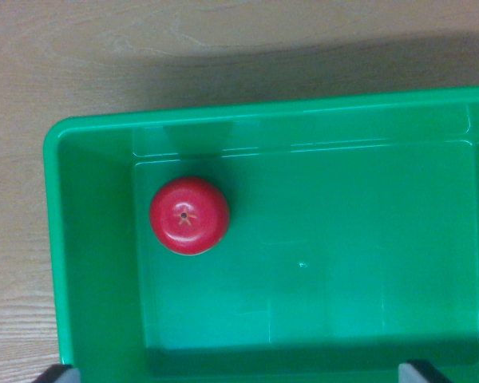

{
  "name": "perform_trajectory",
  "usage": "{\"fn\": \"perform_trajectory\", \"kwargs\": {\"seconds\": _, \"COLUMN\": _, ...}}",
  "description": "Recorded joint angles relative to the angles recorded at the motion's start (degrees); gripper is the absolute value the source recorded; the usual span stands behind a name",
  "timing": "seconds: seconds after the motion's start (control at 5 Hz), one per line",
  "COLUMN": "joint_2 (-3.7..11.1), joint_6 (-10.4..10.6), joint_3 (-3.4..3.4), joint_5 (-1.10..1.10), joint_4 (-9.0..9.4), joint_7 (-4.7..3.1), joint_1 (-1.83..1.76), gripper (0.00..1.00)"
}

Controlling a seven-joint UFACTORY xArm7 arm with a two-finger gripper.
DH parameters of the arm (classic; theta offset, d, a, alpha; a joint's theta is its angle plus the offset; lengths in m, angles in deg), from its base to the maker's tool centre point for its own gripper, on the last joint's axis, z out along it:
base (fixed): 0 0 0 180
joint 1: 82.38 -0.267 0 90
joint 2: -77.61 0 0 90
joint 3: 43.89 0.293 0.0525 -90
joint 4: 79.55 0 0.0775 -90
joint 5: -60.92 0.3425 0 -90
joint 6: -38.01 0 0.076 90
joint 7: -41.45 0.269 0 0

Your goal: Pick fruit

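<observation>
A green plastic bin (96,239) is filling most of the wrist view, seen from straight above. It is rectangular with rounded corners, and its walls are sloping inward down to a flat floor. The plastic is smooth and slightly glossy, catching soft, pale reflections along the rim and on the floor. A faint moulded step is running around the inside just below the rim on the far wall.

A red fruit (189,215) is sitting on the floor of the bin, toward the wrist view's left and close to the far-left inner corner, just beside the left wall but not clearly touching it. It is round and squat, like a tomato or an apple seen from the top, with a small dimple in the middle and thin lines spreading out from it like a star. Its skin is looking smooth and shiny, like plastic or wax, with a lighter edge along its lower side.

The bin is resting on a table (32,72) of light wood with a fine, wavy grain, showing along the top and the wrist view's left. A soft shadow is lying across the table just beyond the bin's far rim.

Two dark, blunt tips of the tool (243,373) are just peeking in at the bottom edge, one at the lower left and one at the lower right. They are standing wide apart, holding nothing, well clear of the fruit.
</observation>
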Motion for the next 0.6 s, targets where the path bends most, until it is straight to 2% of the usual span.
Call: {"fn": "perform_trajectory", "kwargs": {"seconds": 0.6, "joint_2": 0.32, "joint_6": 0.7, "joint_3": 0.06, "joint_5": -0.09, "joint_4": 0.38, "joint_7": -0.02, "joint_1": -0.09, "gripper": 0.00}}
